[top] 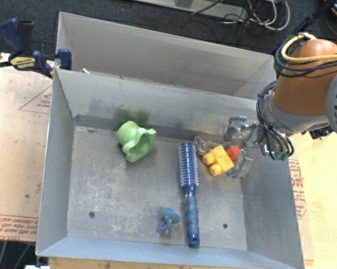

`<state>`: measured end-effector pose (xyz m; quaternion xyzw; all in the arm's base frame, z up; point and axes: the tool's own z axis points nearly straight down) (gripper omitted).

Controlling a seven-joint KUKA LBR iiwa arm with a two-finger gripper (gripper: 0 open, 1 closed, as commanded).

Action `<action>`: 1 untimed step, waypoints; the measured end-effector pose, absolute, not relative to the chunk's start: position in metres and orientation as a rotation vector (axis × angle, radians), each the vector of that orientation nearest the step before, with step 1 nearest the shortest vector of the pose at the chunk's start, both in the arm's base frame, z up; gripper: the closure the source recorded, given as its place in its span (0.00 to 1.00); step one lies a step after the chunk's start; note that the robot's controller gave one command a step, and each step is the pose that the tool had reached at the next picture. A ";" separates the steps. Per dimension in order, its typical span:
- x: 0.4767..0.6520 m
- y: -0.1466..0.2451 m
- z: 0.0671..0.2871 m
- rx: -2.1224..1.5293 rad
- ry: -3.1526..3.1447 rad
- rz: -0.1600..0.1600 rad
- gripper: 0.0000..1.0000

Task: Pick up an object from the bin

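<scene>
Yellow block (216,160): chunky plastic piece with rounded lobes, lying on the floor of the grey metal bin (116,186), just right of the bristle head of the blue hairbrush (187,187) and close to the bin's back wall. An orange piece (233,152) sits against its upper right side; whether the two are one item cannot be told.

Jaws: low in the bin, right of the hairbrush head, immediately to the right of the yellow block. They stand parted, one metal finger toward the back wall and the other nearer the front, with the orange piece close between them. Contact with the block cannot be made out, and nothing is seen gripped.

Arm (307,77): orange-covered wrist with looped cables, above and right of the hairbrush, over the bin's right back corner.

Blue hairbrush: lies lengthwise near the middle of the floor, bristle head toward the back, handle toward the front wall.

Green object (136,140): pale, soft-looking and folded, well left of the hairbrush head, near the back wall.

Small blue figure (169,219): dull blue, just left of the hairbrush handle, near the front wall, apart from the handle.
</scene>
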<state>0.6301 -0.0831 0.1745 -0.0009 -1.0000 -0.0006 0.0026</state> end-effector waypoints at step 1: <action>0.646 -0.098 0.069 0.070 -3.149 0.000 0.00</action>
